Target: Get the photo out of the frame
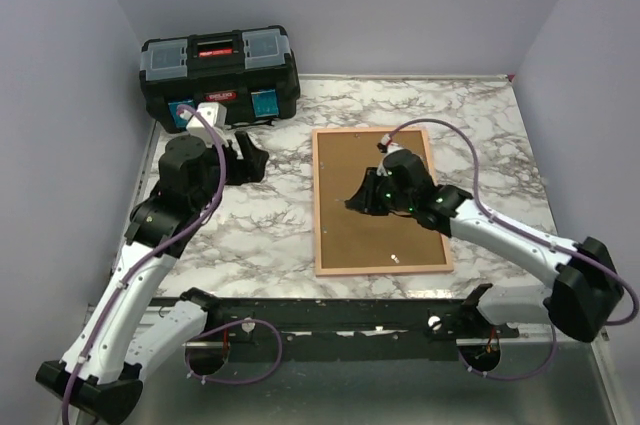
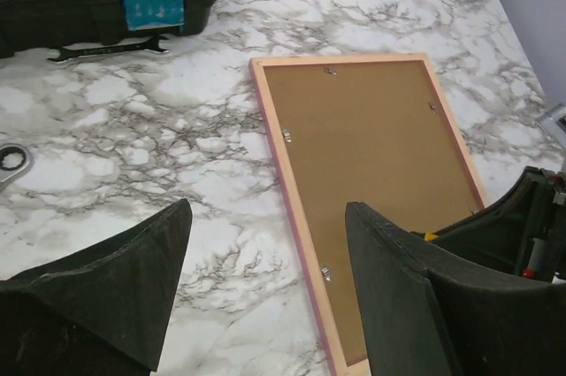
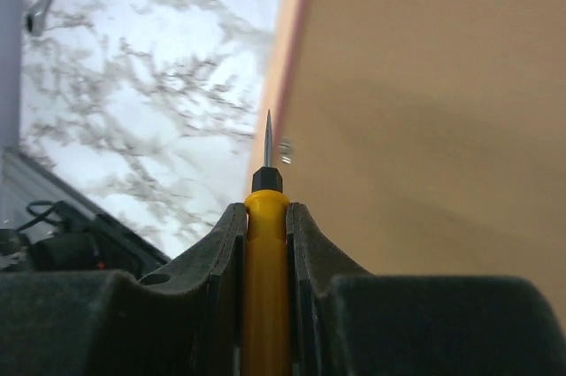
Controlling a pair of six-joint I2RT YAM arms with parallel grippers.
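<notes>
The top external camera sat high above and behind the arms, facing down and forward over the whole desk (image 1: pixel 260 235), from the arm bases at the bottom to the toolbox (image 1: pixel 220 70) at the far left. The left wrist camera sat fairly high at middle range, looking between the spread fingers of the left gripper (image 2: pixel 267 208) across the desk toward the frame (image 2: pixel 316 287), with the toolbox at its upper left. The right wrist camera was very close, looking along the right gripper (image 3: pixel 263 212), clamped on a yellow screwdriver (image 3: pixel 263 287), at the frame's blurred left edge. All three views shared that edge.
</notes>
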